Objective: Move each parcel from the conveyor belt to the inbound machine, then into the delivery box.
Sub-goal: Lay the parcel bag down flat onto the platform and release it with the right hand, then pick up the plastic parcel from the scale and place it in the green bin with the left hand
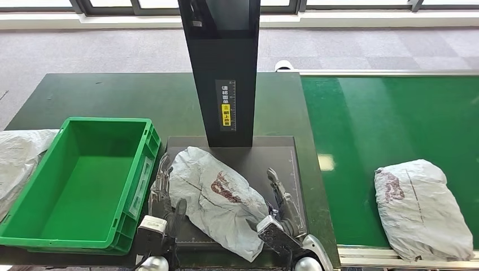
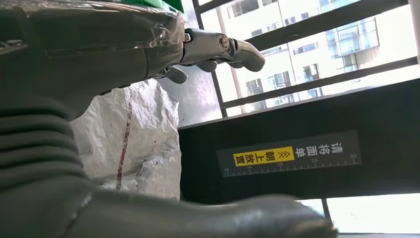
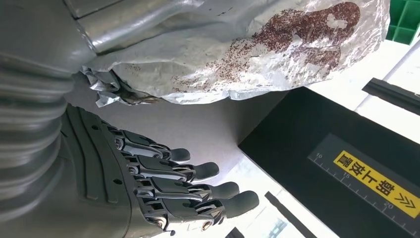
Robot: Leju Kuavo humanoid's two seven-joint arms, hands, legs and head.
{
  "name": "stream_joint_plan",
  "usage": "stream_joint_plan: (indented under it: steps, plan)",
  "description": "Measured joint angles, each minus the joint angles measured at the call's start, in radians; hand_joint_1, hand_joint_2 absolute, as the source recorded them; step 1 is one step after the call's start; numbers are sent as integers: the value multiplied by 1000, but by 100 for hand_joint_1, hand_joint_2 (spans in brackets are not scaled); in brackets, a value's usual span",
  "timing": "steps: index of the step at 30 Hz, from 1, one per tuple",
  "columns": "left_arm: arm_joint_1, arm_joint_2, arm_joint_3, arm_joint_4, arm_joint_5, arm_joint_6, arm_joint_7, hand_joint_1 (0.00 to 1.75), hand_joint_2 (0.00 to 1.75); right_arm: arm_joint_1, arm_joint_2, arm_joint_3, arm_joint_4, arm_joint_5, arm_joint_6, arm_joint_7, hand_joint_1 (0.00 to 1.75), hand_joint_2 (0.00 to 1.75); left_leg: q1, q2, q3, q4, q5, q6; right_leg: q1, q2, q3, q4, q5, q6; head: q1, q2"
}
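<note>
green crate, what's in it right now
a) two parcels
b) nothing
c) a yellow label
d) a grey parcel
b: the green crate shows a bare floor, while one grey parcel lies on the scanner platform and another parcel sits on the belt.

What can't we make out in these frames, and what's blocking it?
- Left robot hand, head view: palm contact hidden behind the crumpled grey plastic parcel on the black machine platform.
- Right robot hand: grip unclear; its fingers look apart from the parcel in the right wrist view.
- Second grey parcel on the green conveyor belt: label too small.
- Grey bag beside the green plastic crate: cut by the frame edge.
</note>
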Motion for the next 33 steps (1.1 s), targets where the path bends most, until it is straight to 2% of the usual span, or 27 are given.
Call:
stream_joint_plan:
  steps: [4, 11, 24, 26, 28, 30, 33]
  plan:
    - [-6, 1, -2, 15, -21, 3, 3, 0, 175, 5, -3, 0, -10, -2, -1, -3, 0, 175, 0, 0, 0, 0, 0, 0, 0, 0, 0, 0, 0, 0, 0, 0]
    - [-55, 1, -3, 149, -311, 51, 123, 0, 175, 39, -15, 1, -66, -24, -19, -23, 0, 175, 0, 0, 0, 0, 0, 0, 0, 0, 0, 0, 0, 0, 0, 0]
    - [-80, 0, -3, 240, -329, 55, 132, 0, 175, 61, -28, 2, -116, -29, -19, -24, 0, 175, 0, 0, 0, 0, 0, 0, 0, 0, 0, 0, 0, 0, 0, 0]
    - [-81, 0, -3, 244, -337, 58, 137, 0, 87, 62, -29, 2, -118, -29, -19, -24, 0, 175, 0, 0, 0, 0, 0, 0, 0, 0, 0, 0, 0, 0, 0, 0]
    - [-84, 1, -5, 251, -386, 71, 166, 0, 87, 64, -31, 4, -125, -34, -20, -25, 0, 175, 0, 0, 0, 0, 0, 0, 0, 0, 0, 0, 0, 0, 0, 0]
    - [-89, 0, -7, 263, -466, 87, 204, 0, 175, 68, -35, 12, -146, -50, -21, -27, 0, 175, 0, 0, 0, 0, 0, 0, 0, 0, 0, 0, 0, 0, 0, 0]
    - [-100, -3, -8, 294, -552, 101, 241, 0, 175, 81, -49, 37, -200, -95, -26, -29, 0, 175, 0, 0, 0, 0, 0, 0, 0, 0, 0, 0, 0, 0, 0, 0]
